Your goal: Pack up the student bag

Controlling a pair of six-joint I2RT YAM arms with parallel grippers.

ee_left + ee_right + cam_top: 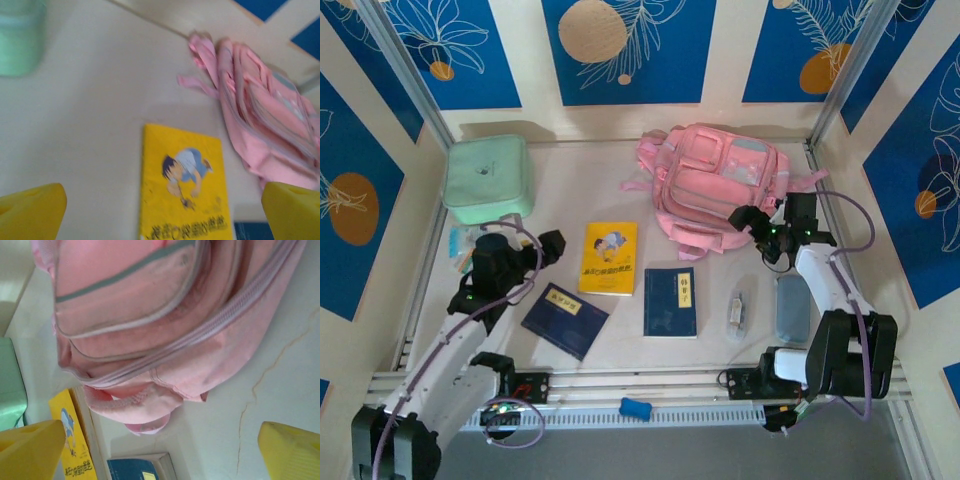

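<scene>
Three books lie on the worktop (580, 185): one yellow book (608, 258), one dark blue book (565, 319) and a second dark blue book (670, 301). There is one student bag (715, 185), one mint green case (488, 178), one grey-blue pouch (792, 307), one small clear item (737, 312) and one small blue object (635, 407). Small bits (460, 248) beside the case are too blurred to count.

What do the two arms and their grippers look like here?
Both have white links, black joints and black bases. A lilac cable loops along the left arm and the right arm, with small green lights at joints. The left gripper and right gripper look black from above; the wrist cameras show their fingers as blunt yellow pads.
</scene>
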